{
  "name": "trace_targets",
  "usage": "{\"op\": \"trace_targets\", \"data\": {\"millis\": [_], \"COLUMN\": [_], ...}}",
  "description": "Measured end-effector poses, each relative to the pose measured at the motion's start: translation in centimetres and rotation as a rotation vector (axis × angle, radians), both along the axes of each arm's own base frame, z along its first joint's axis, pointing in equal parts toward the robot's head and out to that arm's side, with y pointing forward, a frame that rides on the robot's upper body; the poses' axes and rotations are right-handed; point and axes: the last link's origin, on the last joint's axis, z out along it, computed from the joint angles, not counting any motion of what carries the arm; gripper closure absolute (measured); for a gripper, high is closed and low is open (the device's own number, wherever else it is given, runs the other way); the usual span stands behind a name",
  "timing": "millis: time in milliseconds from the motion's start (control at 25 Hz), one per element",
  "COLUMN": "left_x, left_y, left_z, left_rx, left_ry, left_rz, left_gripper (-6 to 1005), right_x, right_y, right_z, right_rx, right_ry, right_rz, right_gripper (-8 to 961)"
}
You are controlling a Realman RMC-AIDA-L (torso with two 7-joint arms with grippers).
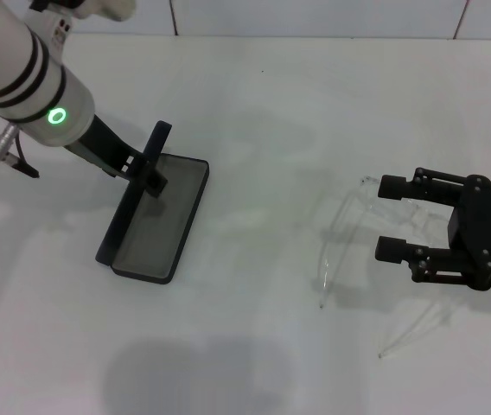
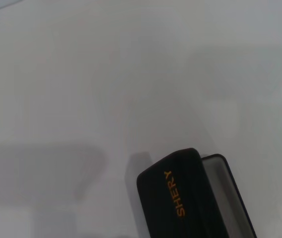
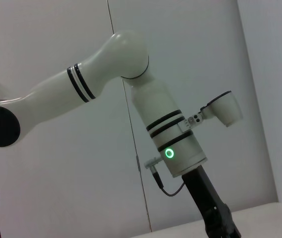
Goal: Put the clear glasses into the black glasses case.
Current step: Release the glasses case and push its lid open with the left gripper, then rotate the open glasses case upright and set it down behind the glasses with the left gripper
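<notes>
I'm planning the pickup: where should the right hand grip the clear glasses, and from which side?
Probably across the front frame of the clear glasses, coming from above. They lie flat on the table, lens under the open right hand, thin arms pointing toward the front left. The left hand is at the lid.

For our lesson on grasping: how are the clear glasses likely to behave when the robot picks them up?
The clear glasses look like thin transparent plastic, so probably light and slippery. Their long arms splay out, so they may flex or swing. The open right hand sits at the frame; pinching there seems steadier.
</notes>
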Motion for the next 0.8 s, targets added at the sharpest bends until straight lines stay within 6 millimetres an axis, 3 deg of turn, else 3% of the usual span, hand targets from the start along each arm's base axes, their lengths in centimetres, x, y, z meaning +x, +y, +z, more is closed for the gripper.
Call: {"op": "trace_targets", "data": {"millis": [320,720,800], "left_x": [0.5,1.2,1.2], "left_y": [-0.5,-0.5,-0.5], "left_z": [-1.0,-0.8,-0.8], "left_rx": [-0.053,-0.044,-0.045], "left_ry": [0.033,0.034,0.034], "left_rz": [-0.053,-0.081,-0.084], "left_gripper": [345,786,799], "right_x": [0.2,0.3,0.3], "right_y": [-0.2,-0.1,-0.1], "right_z": [-0.2,-0.1,-0.1], "right_rx": [0.0,0.004,0.008], "right_ry": [0.003,0.006,0.008], "right_rz": [-0.006,-0.011,-0.013], "right_gripper": [203,203,203]}}
